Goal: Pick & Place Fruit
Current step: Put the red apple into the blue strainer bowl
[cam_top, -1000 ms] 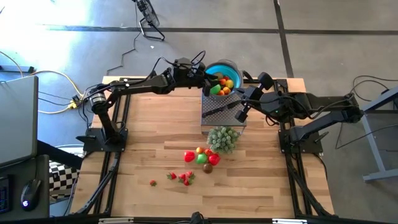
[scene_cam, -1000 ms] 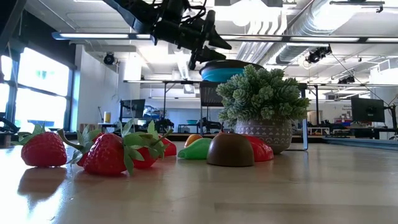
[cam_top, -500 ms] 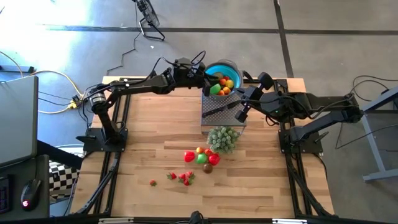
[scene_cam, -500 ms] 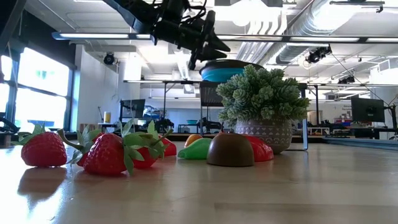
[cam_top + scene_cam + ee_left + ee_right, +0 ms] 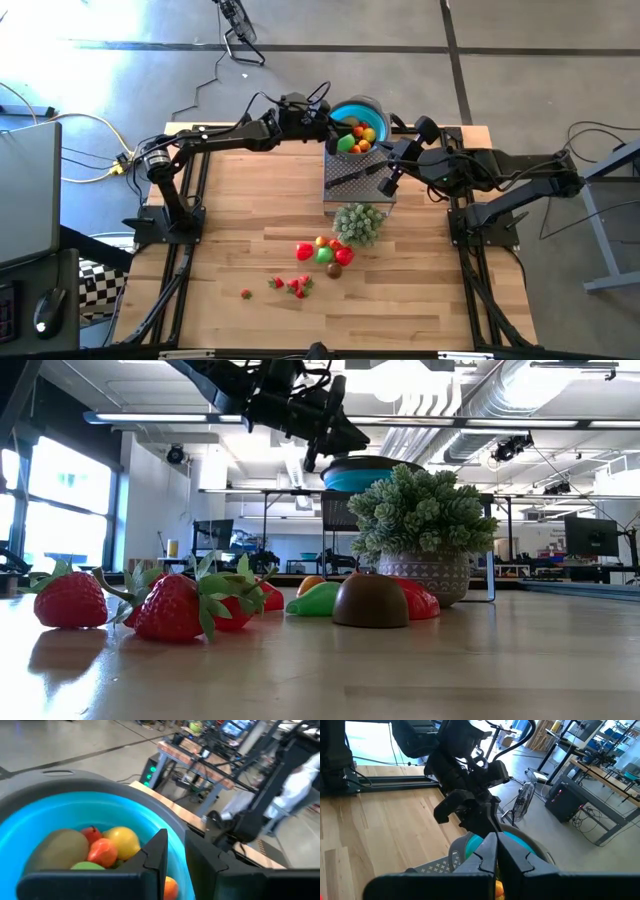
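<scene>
The blue bowl (image 5: 358, 106) stands at the table's far edge and holds several toy fruits (image 5: 107, 845), red, orange, yellow and green. My left gripper (image 5: 338, 128) hovers over the bowl's left rim, slightly open and empty (image 5: 184, 855); it also shows in the low view (image 5: 345, 440). My right gripper (image 5: 386, 186) waits shut (image 5: 497, 855) over the grey tray (image 5: 345, 190) near the bowl. More fruits lie on the table: a cluster (image 5: 325, 252), strawberries (image 5: 295, 285) and a single one (image 5: 245, 294).
A pale green bushy plant in a pot (image 5: 358, 222) stands between the tray and the fruit cluster. A black-handled knife (image 5: 350, 177) lies on the tray. The wood to the left and toward the near edge is bare apart from the strawberries (image 5: 175, 610).
</scene>
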`<state>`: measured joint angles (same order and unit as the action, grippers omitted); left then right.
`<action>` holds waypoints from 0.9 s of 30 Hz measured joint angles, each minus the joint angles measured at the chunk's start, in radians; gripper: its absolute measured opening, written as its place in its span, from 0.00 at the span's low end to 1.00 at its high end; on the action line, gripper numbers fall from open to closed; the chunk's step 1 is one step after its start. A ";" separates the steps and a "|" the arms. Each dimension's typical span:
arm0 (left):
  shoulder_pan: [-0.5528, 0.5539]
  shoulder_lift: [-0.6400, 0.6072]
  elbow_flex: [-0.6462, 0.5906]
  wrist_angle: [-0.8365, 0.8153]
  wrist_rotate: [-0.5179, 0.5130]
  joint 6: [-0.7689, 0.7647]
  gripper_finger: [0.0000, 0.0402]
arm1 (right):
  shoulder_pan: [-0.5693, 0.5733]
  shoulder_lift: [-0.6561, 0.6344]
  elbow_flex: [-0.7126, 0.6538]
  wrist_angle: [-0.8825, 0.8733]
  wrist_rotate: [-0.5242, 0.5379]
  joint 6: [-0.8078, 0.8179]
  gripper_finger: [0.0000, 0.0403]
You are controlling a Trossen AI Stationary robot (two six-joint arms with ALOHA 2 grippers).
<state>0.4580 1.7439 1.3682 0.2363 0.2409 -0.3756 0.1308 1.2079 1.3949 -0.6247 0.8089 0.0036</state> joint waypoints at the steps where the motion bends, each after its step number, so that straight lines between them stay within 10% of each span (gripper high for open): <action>1: 0.000 0.000 0.000 0.000 0.015 0.000 0.15 | 0.000 0.000 0.000 0.000 0.000 0.000 0.01; 27: -0.006 0.000 -0.001 -0.070 0.044 -0.149 0.15 | 0.000 0.000 0.000 0.000 0.000 0.021 0.01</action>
<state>0.4515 1.7435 1.3674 0.1666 0.2853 -0.5241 0.1307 1.2079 1.3949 -0.6247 0.8085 0.0246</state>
